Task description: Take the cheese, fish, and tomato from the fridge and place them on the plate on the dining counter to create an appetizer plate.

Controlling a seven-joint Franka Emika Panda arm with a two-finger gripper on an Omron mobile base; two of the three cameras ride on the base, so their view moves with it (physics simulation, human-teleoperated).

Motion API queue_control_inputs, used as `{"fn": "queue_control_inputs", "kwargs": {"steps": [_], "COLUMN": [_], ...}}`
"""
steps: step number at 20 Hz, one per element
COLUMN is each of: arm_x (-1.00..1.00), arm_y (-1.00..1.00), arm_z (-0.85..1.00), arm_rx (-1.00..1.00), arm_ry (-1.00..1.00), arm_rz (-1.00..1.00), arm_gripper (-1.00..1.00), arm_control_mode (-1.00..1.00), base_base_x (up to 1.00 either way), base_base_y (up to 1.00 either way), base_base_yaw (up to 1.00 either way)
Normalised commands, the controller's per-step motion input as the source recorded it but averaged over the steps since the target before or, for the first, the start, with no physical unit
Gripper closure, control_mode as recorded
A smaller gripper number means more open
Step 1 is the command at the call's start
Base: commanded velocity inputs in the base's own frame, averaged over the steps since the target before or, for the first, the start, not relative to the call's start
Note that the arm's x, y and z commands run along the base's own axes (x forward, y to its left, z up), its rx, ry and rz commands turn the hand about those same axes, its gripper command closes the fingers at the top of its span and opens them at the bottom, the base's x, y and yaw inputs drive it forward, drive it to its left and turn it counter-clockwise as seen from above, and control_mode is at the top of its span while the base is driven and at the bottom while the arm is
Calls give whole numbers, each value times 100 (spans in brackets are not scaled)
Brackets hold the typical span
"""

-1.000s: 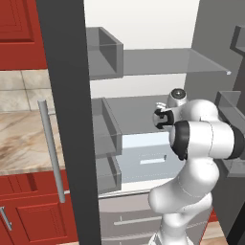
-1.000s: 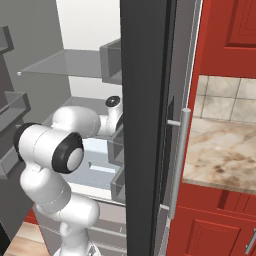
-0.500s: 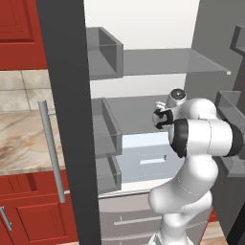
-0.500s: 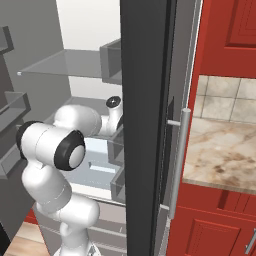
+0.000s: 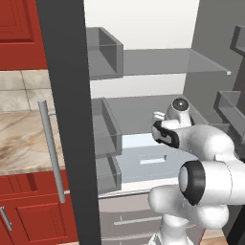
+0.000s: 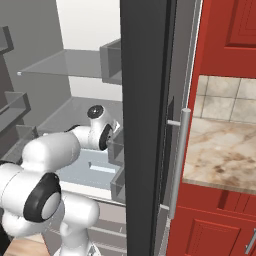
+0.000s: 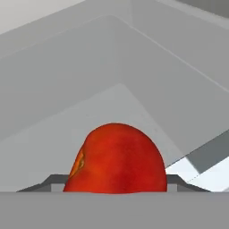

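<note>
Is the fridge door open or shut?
Open. The fridge shows its pale interior and glass shelves past the dark door edge, and the arm reaches onto a shelf.

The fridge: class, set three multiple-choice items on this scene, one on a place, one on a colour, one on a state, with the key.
1. Where is the tomato?
A. on a plate
B. inside a pale grey compartment
C. in a sink

2. What colour are the cabinets beside the fridge?
A. red
B. white
C. blue

3. How does the fridge door stand?
A. shut
B. taken off
C. open

Key: B, grey walls and floor surround the tomato in the hand view; A, red panels flank the fridge in both base views; C, the shelves lie exposed and the arm reaches in past the door.
</note>
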Motion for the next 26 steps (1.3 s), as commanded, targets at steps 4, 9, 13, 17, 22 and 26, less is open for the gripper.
{"fn": "queue_control_inputs", "kwargs": {"steps": [4,9,13,17,22,26], "arm_x": [-99,-98,-100,-100,-96,-91], "arm_y": [50,61,67,43,1,-6], "arm_z": [75,74,66,89,84,68], "arm_rx": [-3,-1,-4,-7,-5,-3], "arm_ry": [0,4,7,5,1,0], "arm_rz": [23,27,22,9,1,0], "arm_gripper": [100,100,100,100,100,100], "arm_control_mode": [-100,-100,-100,-100,-100,-100], "base_base_x": [0,0,0,0,0,0], "base_base_y": [0,0,0,0,0,0], "base_base_yaw": [0,0,0,0,0,0]}}
